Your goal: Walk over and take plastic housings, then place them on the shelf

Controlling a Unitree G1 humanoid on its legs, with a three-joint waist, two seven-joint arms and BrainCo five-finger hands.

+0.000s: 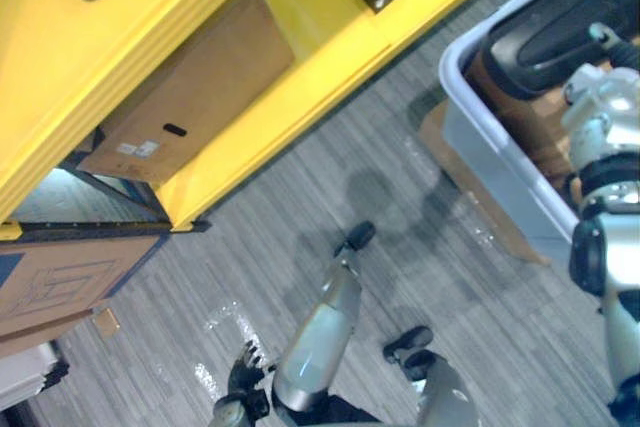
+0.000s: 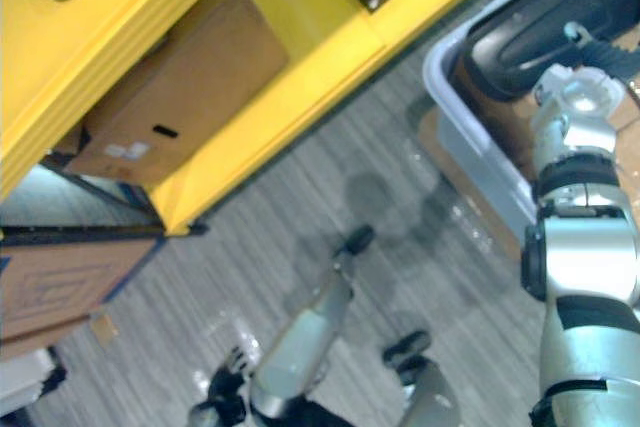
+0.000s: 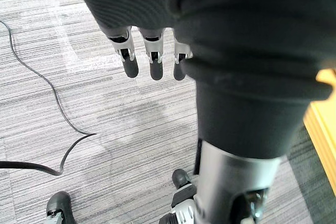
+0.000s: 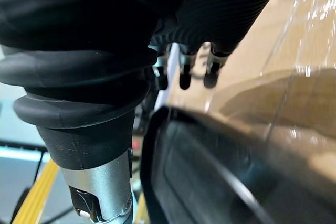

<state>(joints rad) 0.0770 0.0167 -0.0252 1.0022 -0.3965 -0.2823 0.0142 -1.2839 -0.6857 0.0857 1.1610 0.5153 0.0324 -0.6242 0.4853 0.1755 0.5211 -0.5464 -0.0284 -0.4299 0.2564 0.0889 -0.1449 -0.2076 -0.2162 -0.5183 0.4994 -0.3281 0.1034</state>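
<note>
Our right hand, fingers loose and empty, hangs over a black plastic housing in the grey bin at right. Our left hand, likewise loose, hangs above the floor.

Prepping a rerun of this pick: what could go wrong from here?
1. The right hand hangs open over the black housing, not round it; that broad curved shell may slip from one hand.
2. The housing lies in the bin beside cardboard; lifting might snag the wall.
3. The left hand hangs low by the floor, too far to help.
</note>
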